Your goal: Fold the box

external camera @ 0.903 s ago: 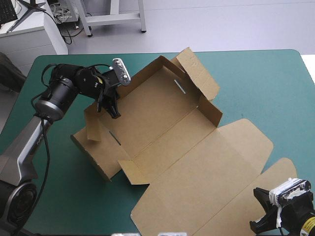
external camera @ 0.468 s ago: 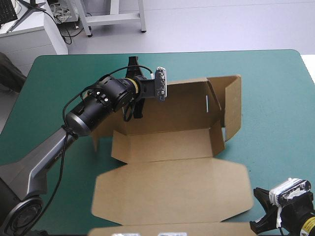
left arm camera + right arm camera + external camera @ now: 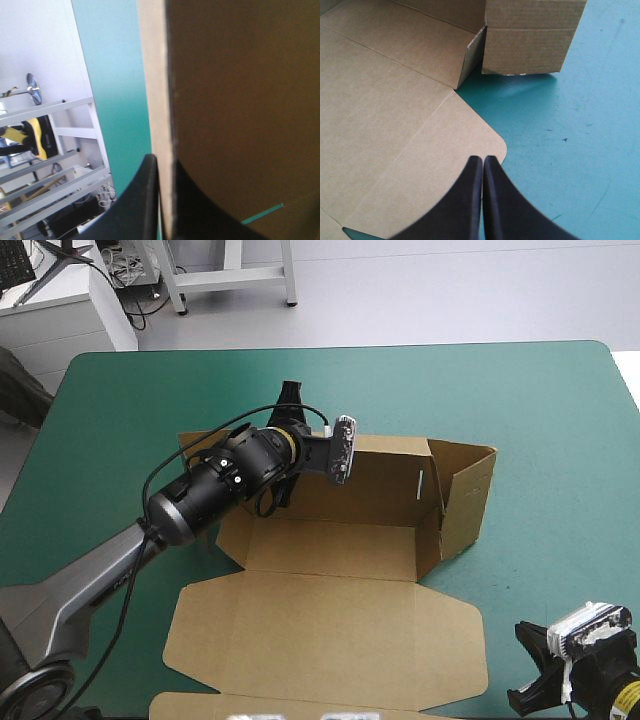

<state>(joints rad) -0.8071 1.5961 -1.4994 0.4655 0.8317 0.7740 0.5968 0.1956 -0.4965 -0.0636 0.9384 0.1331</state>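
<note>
The brown box (image 3: 330,545) lies mid-table as an open tray, its back wall (image 3: 385,465) and right wall (image 3: 468,495) raised. Its lid (image 3: 320,630) lies flat toward the near edge. My left gripper (image 3: 288,443) straddles the back wall's top edge near its left half. In the left wrist view the wall's edge (image 3: 156,75) runs between the black fingers (image 3: 137,205), and the left gripper (image 3: 165,172) is shut on it. My right gripper (image 3: 540,680) sits low at the near right corner, shut and holding nothing. In its own view the right gripper (image 3: 483,162) points at the lid's rounded corner (image 3: 485,137).
Bare teal-green cover (image 3: 560,420) stretches right of the box and beyond its back wall. The lid's front flap (image 3: 200,708) reaches the table's near edge. The right wall's outer face (image 3: 530,40) stands ahead of my right gripper.
The box has swung from a diagonal lie to square with the table and slid nearer. My left gripper moved with it, now on the back wall. The right arm stayed still.
</note>
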